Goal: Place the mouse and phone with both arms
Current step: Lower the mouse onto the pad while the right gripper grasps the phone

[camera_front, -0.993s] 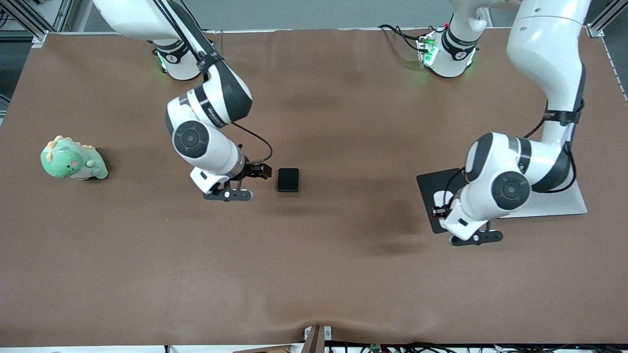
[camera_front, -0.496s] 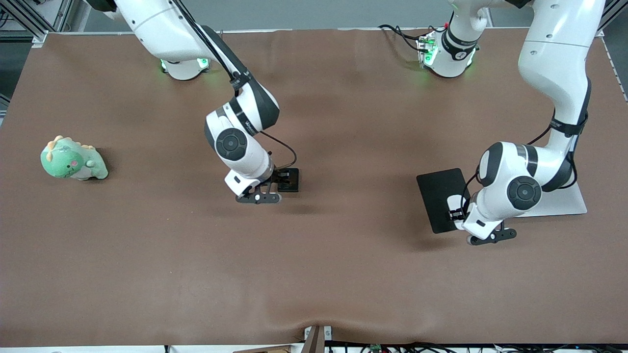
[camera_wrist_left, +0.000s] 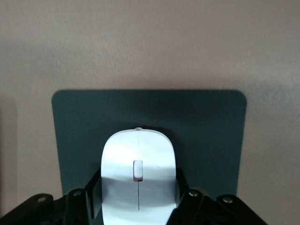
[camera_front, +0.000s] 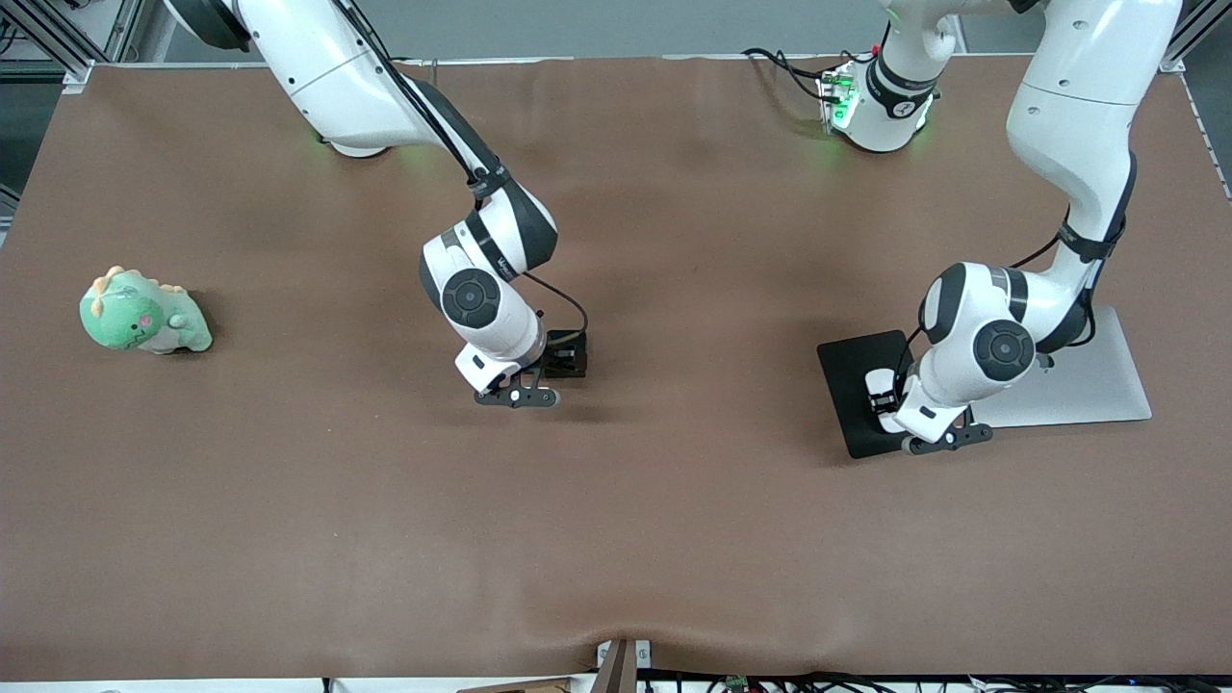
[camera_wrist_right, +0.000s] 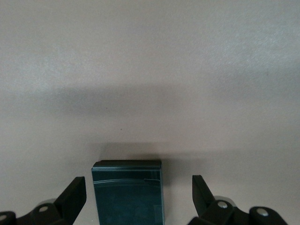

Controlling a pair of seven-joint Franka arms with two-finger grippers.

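Note:
The white mouse lies on the black mouse pad toward the left arm's end of the table. My left gripper is down on it. In the left wrist view the mouse sits on the pad, with the fingers of the left gripper against both its sides. The black phone lies flat on the table near the middle. My right gripper is low over it. In the right wrist view the right gripper is open, with the phone between its fingers and a gap on each side.
A green plush dinosaur sits toward the right arm's end of the table. A flat silver-grey slab lies beside the mouse pad. The brown table cover has wide bare room nearer the front camera.
The right arm swung over to the phone and its gripper now straddles it. The left arm shifted over the pad and lowered the mouse in its gripper onto it.

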